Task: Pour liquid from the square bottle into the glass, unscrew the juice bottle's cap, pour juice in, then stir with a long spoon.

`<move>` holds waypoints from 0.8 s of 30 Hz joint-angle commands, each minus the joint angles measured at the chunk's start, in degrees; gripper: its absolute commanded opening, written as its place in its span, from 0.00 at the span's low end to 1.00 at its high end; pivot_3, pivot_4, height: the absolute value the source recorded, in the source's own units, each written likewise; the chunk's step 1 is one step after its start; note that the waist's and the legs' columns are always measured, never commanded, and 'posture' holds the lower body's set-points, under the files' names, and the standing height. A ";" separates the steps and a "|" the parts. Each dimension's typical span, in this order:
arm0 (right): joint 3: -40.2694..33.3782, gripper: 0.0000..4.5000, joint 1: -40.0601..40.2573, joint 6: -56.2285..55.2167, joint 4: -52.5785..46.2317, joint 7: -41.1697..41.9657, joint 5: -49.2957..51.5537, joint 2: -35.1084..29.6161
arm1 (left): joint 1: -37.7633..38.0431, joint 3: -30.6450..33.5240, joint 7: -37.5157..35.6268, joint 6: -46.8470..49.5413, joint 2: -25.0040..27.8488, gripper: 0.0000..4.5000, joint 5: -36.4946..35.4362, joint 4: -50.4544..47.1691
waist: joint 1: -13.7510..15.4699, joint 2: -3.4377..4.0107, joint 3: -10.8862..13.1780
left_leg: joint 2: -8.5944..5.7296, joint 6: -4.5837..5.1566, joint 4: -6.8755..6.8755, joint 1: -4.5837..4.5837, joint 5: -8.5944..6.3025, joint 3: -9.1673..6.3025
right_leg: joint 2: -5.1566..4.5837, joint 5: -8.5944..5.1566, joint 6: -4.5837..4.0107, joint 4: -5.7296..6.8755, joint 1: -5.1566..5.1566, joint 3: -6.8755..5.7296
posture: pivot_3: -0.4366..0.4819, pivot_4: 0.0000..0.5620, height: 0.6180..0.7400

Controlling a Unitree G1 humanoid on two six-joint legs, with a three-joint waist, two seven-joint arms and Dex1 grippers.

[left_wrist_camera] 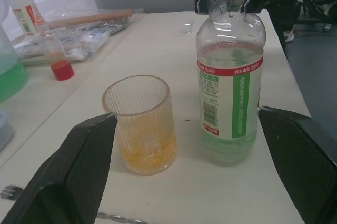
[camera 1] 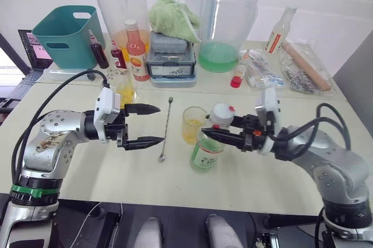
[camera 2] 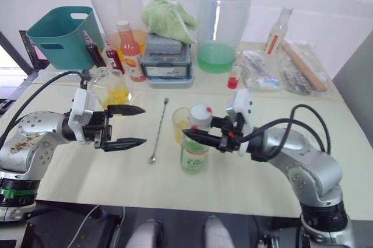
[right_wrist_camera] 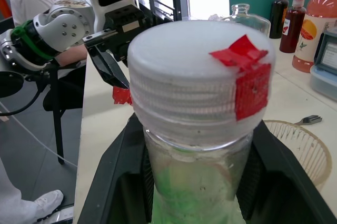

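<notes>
1. A pale table [camera 1: 87, 172] stands before a white wall; at its back are two big jugs [camera 1: 119, 3], a teal bin [camera 1: 65, 35], a green cloth and small bottles.
2. The juice bottle [camera 1: 205, 153] stands upright near the front middle, its long axis vertical, just beside the glass [camera 1: 193, 124], which holds a little yellow liquid.
3. The square bottle [camera 1: 123, 84] stands behind the left gripper [camera 1: 150, 125], near the bin.
4. The right gripper [camera 1: 217, 134] reaches in from the right with its fingers either side of the bottle's neck, just under the cap [right_wrist_camera: 200, 71]. They look closed on the neck, though contact is hard to confirm.
5. The left gripper hangs spread open and empty, level with the bottle and well apart from it, pointing at it across the spoon [camera 1: 166, 128].
6. The spoon lies flat between left gripper and glass, bowl toward the robot.
7. The cap is still on. Unscrewing seems the step in hand; the right arm is nearer, so the left would come across to turn the cap.
</notes>
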 commanded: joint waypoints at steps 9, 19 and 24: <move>8.41 0.54 -0.54 -1.43 -2.09 0.57 -5.61 0.70 | 2.07 3.80 2.82 -1.19 1.30 1.00 -0.21 -3.20 | -0.16 -0.03 -0.02 | 0.09 -0.02 -0.01 0.08 0.01 0.00 | 0.04 -0.01 -0.03 0.02 0.02 -0.06 | 0.48 0.27 0.86; 3.25 0.99 -4.45 -7.26 4.78 13.97 -4.95 -5.79 | 2.91 5.60 4.54 0.24 1.39 1.00 -2.22 -5.20 | 0.09 -0.04 -0.01 | 0.09 -0.02 -0.01 0.07 0.01 -0.01 | 0.04 -0.06 -0.10 0.00 0.04 -0.10 | 0.48 0.27 0.86; 3.74 0.99 -8.89 -13.30 13.56 28.94 -5.21 -8.88 | 4.30 6.52 4.38 1.38 2.30 1.00 -2.89 -6.68 | -0.12 -0.04 0.00 | 0.10 -0.02 -0.03 0.08 0.01 -0.01 | 0.04 -0.07 -0.10 0.00 0.04 -0.13 | 0.48 0.27 0.86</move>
